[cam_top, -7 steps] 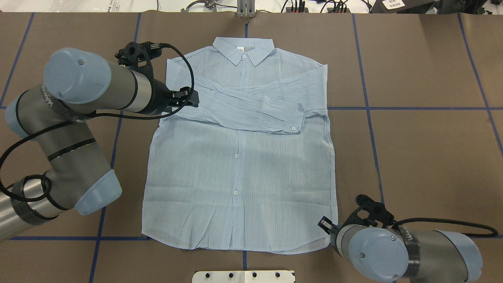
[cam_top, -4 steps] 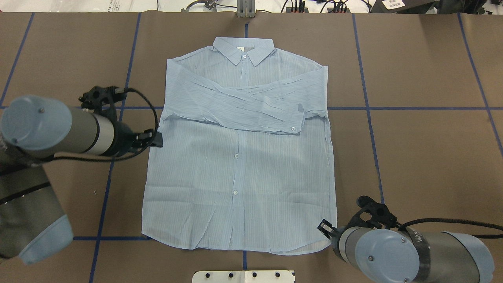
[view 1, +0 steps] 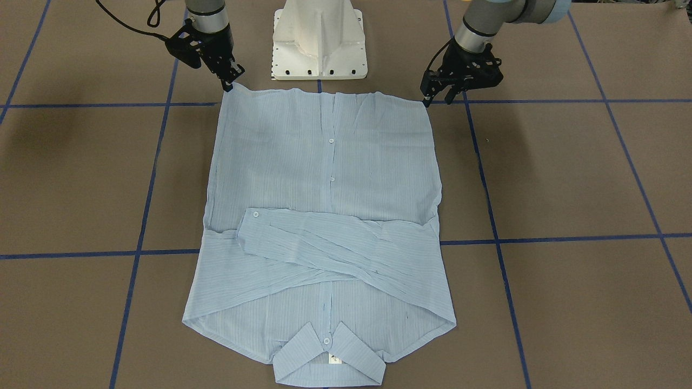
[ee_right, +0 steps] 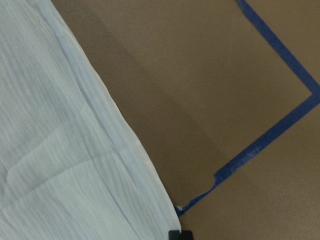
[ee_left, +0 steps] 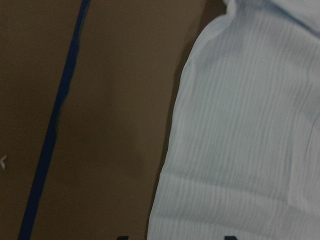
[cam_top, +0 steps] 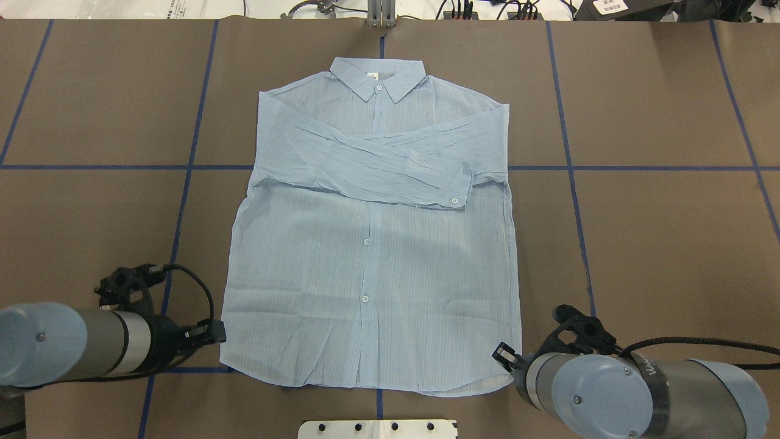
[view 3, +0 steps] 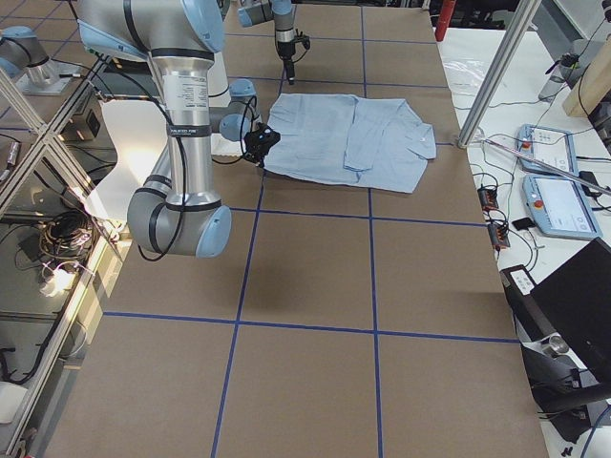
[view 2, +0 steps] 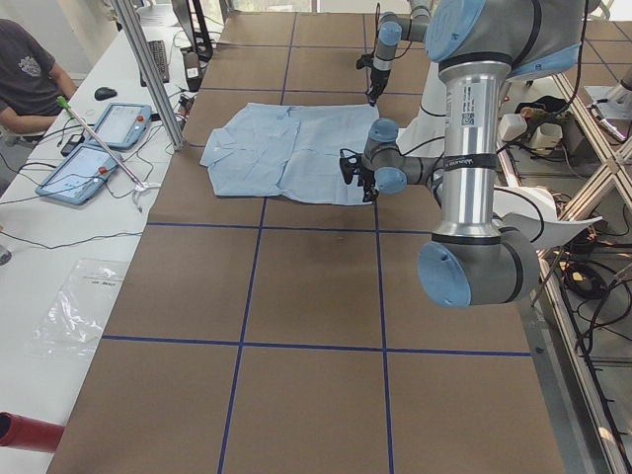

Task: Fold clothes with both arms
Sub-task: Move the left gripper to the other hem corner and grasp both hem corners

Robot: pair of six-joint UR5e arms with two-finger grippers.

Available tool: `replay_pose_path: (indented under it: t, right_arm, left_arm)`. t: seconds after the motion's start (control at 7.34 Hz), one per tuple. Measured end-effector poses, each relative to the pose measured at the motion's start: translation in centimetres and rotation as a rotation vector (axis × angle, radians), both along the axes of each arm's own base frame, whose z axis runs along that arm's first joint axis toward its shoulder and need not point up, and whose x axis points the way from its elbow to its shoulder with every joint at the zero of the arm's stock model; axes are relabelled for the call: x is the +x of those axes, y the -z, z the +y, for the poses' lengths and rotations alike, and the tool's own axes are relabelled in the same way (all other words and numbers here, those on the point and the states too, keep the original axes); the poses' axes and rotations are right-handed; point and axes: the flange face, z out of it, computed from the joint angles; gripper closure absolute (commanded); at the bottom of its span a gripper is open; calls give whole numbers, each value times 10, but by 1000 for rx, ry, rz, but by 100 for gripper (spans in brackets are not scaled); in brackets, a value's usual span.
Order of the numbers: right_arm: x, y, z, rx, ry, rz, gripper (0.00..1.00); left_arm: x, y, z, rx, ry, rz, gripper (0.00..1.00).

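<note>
Nearest the robot is the white pedestal base (view 1: 320, 40), and both arms are dropped low on either side of it, at the hem end of the shirt (cam_top: 372, 256).

The left arm (cam_top: 67, 350) reaches in from the side with its wrist tipped down. The left gripper (view 1: 437, 98) points at the table (cam_top: 658, 244) right beside the shirt's left hem corner (cam_top: 226, 360). Its fingers are spread with a clear gap and nothing in between. The left wrist view shows the cloth edge just off the fingertips.

The right arm (cam_top: 615, 396) mirrors that pose, and the right gripper (view 1: 228, 84) is angled down onto the right hem corner (cam_top: 509, 378). It's at the very edge of the fabric, and the jaws are closed, pinching the hem. The right wrist view only catches a sliver of black fingertip next to the hem.

The shirt itself lies flat, front up and buttoned, in the middle of the brown table between the blue tape lines (cam_top: 183, 201). Further out, both sleeves (cam_top: 390, 164) are folded across the chest, one cuff with its button (cam_top: 454, 199) on top. The collar (cam_top: 378, 79) is at the far end, pointing away from the robot.
</note>
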Motion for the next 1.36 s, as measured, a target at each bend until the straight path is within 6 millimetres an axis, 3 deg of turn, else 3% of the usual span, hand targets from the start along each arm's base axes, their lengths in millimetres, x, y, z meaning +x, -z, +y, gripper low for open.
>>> replay_pose_path:
  t: [0.27, 0.55, 1.09, 1.36]
  right_arm:
    - [3, 3, -2, 1, -4, -6, 100]
    - [6, 4, -4, 0, -10, -10, 100]
    - [7, 4, -4, 1, -12, -9, 100]
    - [7, 5, -4, 1, -13, -9, 100]
  left_arm:
    - [26, 6, 27, -46, -21, -20, 36]
    - [47, 16, 32, -58, -31, -62, 40]
    - [53, 7, 20, -11, -31, -108, 42]
    - [53, 2, 10, 18, -29, -122, 50]
